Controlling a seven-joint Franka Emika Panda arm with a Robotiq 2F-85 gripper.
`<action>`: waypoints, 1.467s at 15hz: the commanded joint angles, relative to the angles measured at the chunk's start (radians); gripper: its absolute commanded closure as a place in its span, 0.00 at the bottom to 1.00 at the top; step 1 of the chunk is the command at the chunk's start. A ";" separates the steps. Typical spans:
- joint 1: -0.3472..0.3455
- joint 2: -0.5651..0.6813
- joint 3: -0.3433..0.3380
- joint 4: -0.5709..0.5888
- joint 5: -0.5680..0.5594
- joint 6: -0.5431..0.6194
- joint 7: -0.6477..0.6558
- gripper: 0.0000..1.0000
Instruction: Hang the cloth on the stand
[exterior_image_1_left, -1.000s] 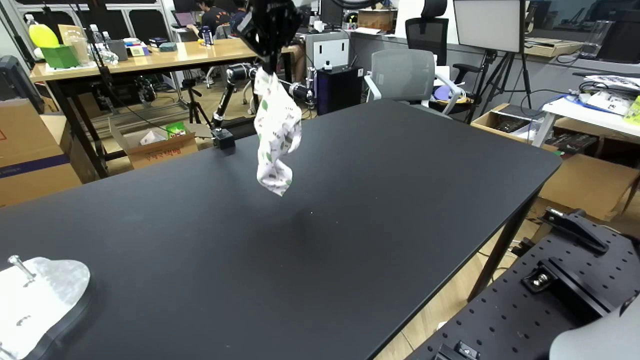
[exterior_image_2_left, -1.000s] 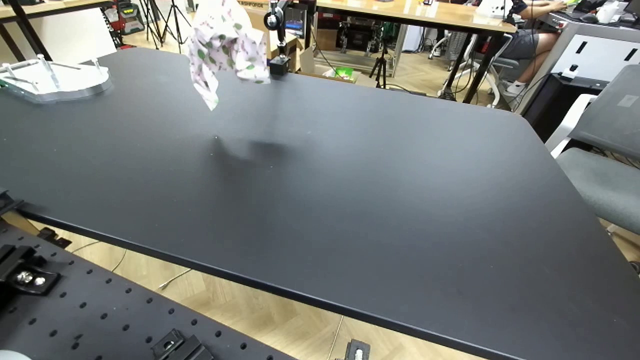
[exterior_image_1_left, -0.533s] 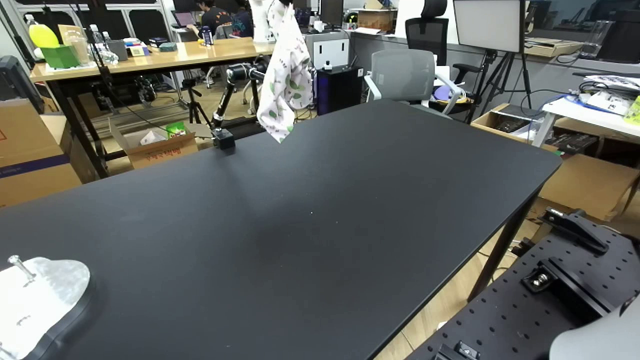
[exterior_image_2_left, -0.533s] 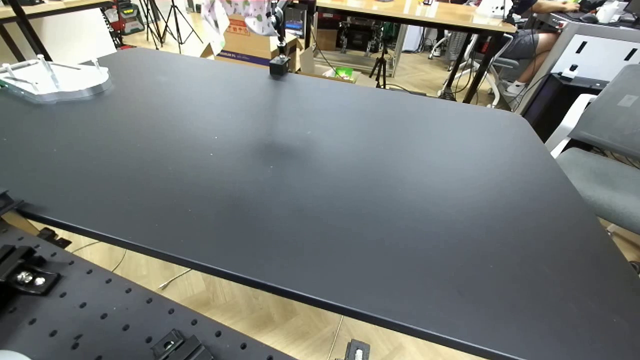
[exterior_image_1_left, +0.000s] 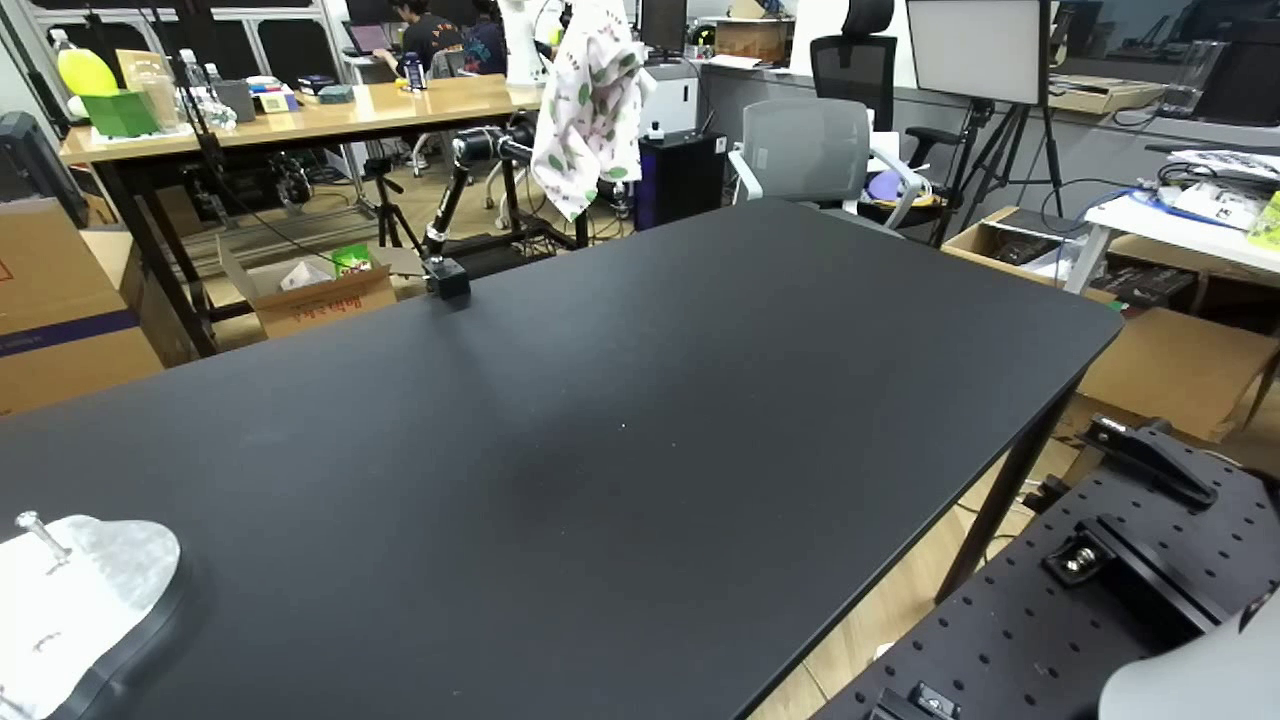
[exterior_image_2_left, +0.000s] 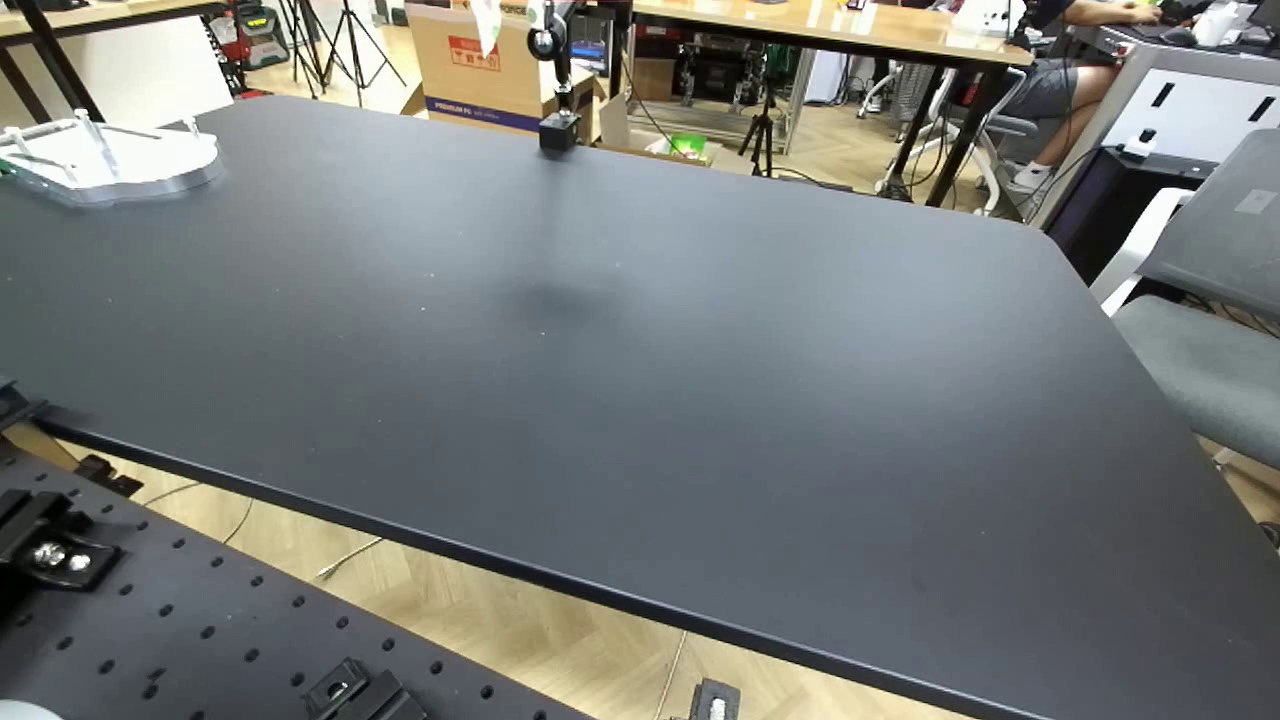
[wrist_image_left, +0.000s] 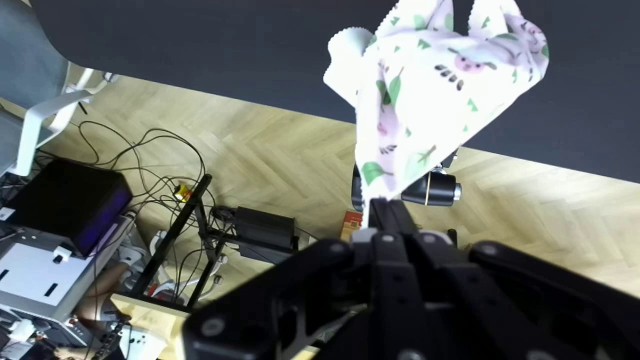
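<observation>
The cloth (wrist_image_left: 435, 95) hangs from my tool (wrist_image_left: 384, 204), raised off the table (exterior_image_1_left: 640, 480).
In the wrist view, the tool is clamped on one narrow end; the leaf-printed rest fans out beyond it. In an exterior view, the cloth drops in loose folds, its top cut off by the frame, well apart from the pegged stand (exterior_image_1_left: 130, 560).

gray chair (exterior_image_1_left: 805, 150) is standing by worktop (exterior_image_1_left: 750, 450) | dark bottle (exterior_image_1_left: 414, 72) is standing on desk (exterior_image_1_left: 460, 98) | carton (exterior_image_1_left: 325, 308) is holding green packet (exterior_image_1_left: 352, 259)
</observation>
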 joint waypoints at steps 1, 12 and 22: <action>0.002 0.023 -0.006 0.028 0.000 -0.027 -0.014 1.00; 0.013 0.115 -0.018 -0.030 0.078 -0.022 -0.086 1.00; 0.030 -0.020 -0.013 -0.191 0.094 0.000 -0.089 1.00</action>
